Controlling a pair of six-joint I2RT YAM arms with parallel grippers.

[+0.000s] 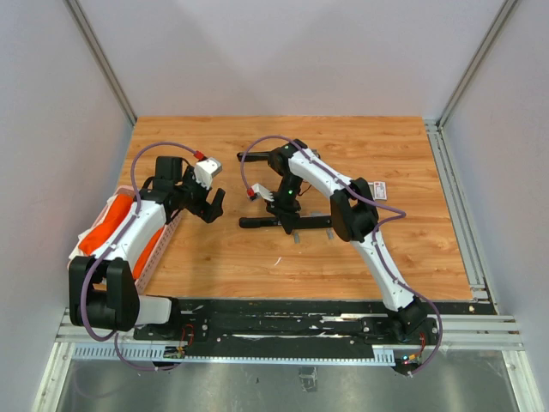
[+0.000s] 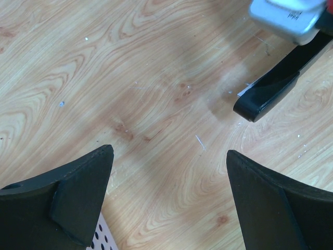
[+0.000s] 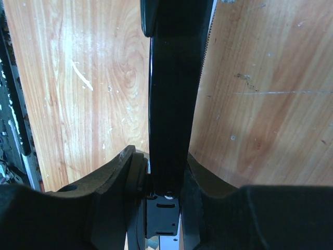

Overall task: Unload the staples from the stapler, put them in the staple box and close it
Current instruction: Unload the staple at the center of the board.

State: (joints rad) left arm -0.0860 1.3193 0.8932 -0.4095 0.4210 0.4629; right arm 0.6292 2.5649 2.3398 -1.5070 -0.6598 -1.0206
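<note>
A black stapler (image 1: 283, 222) lies lengthwise at the table's middle. My right gripper (image 1: 284, 210) points down and is shut on it. In the right wrist view the stapler's long black arm (image 3: 173, 99) runs up between my fingers, gripper (image 3: 162, 156). My left gripper (image 1: 211, 206) hovers open and empty left of the stapler's tip, which shows in the left wrist view (image 2: 268, 94) beyond my spread gripper (image 2: 169, 156). A small grey piece (image 1: 296, 237) lies just in front of the stapler; I cannot tell if it is a staple strip. Two more such pieces show, one in front of the stapler further right and one just behind it.
A small white box with red print (image 1: 380, 190) lies right of the stapler. An orange and white perforated basket (image 1: 129, 227) stands at the left edge, under my left arm; its corner shows in the left wrist view (image 2: 101, 234). Grey walls enclose the table.
</note>
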